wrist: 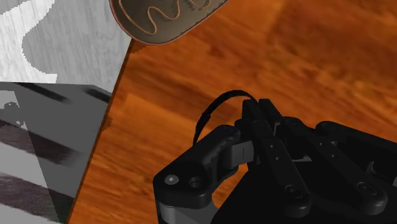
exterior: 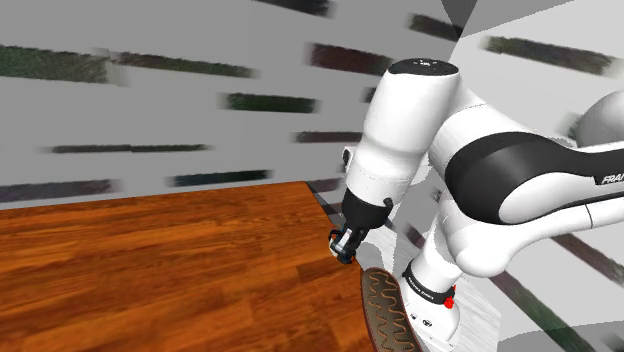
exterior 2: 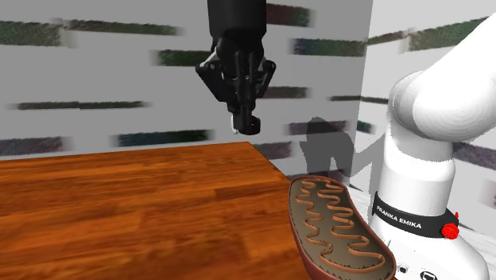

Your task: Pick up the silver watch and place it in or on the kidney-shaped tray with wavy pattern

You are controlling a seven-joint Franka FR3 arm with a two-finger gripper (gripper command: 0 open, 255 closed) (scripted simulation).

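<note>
End effector [exterior 2: 246, 119], watch [exterior 2: 238, 122] in its grip, above table [exterior 2: 119, 215] near wavy tray [exterior 2: 338, 227]

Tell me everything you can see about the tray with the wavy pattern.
The tray is a kidney-shaped dish, dull brown inside with a lighter squiggle running along it and a reddish-brown rim. It lies flat at the wooden table's edge, beside the arm's white base. Nothing shows in it; the gripper hangs apart from it.
</note>
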